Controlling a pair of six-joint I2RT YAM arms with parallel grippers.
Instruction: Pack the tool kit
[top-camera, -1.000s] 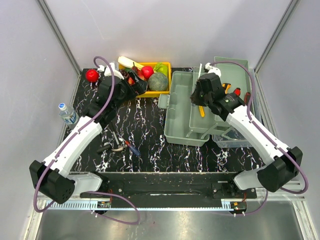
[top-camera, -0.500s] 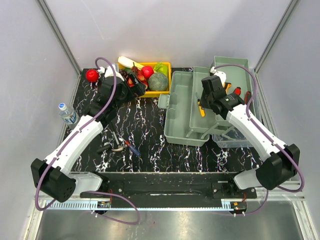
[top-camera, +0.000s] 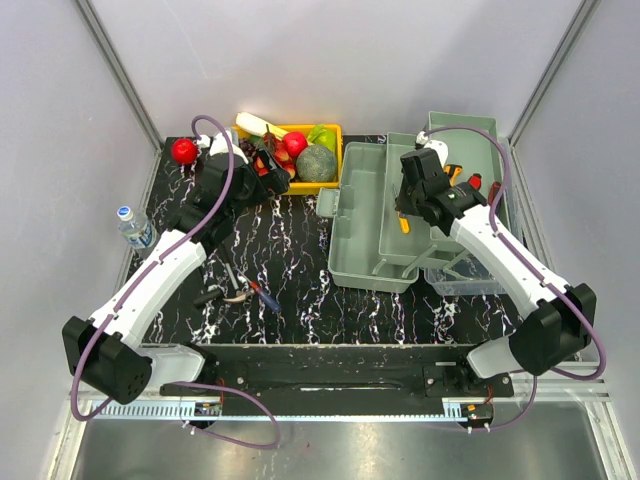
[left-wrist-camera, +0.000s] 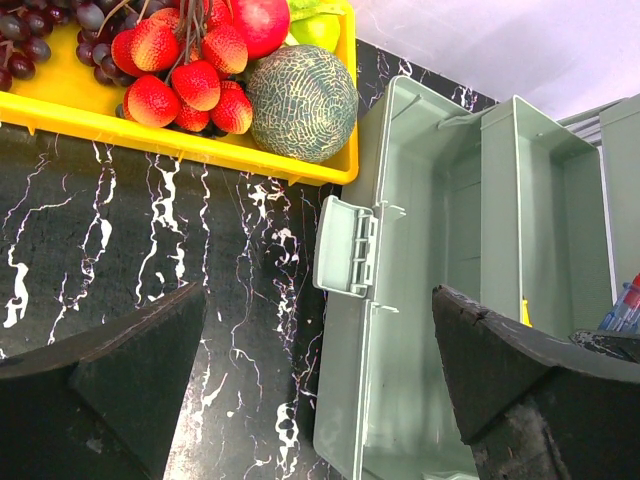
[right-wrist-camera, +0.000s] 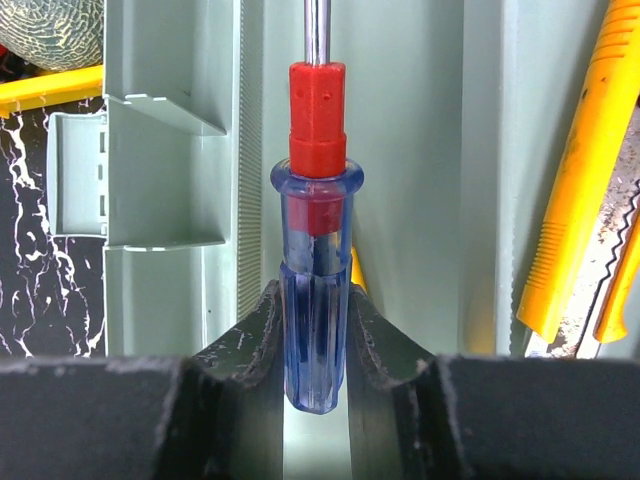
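The grey-green tool kit box (top-camera: 360, 220) lies open at the centre right, a yellow tool in its tray (right-wrist-camera: 420, 150) under my right gripper. My right gripper (top-camera: 405, 200) hovers over the box, shut on a screwdriver (right-wrist-camera: 316, 220) with a clear blue handle and red collar; the shaft points away from the fingers (right-wrist-camera: 250, 330). My left gripper (top-camera: 272, 168) hangs open over the black table between the fruit tray and the box's left wall (left-wrist-camera: 420, 300), holding nothing. Yellow-handled tools (right-wrist-camera: 580, 170) lie in the box's right part. Pliers (top-camera: 235, 290) and a small screwdriver (top-camera: 264, 293) lie on the table at the left.
A yellow tray (top-camera: 338, 150) of fruit, with a melon (left-wrist-camera: 302, 100) and strawberries, sits at the back beside the box. A red ball (top-camera: 183, 150) lies at the back left. A water bottle (top-camera: 133, 226) stands off the left edge. White walls enclose the table.
My right gripper has shifted slightly right over the box, still holding the screwdriver. The left gripper has sunk a little and stays open.
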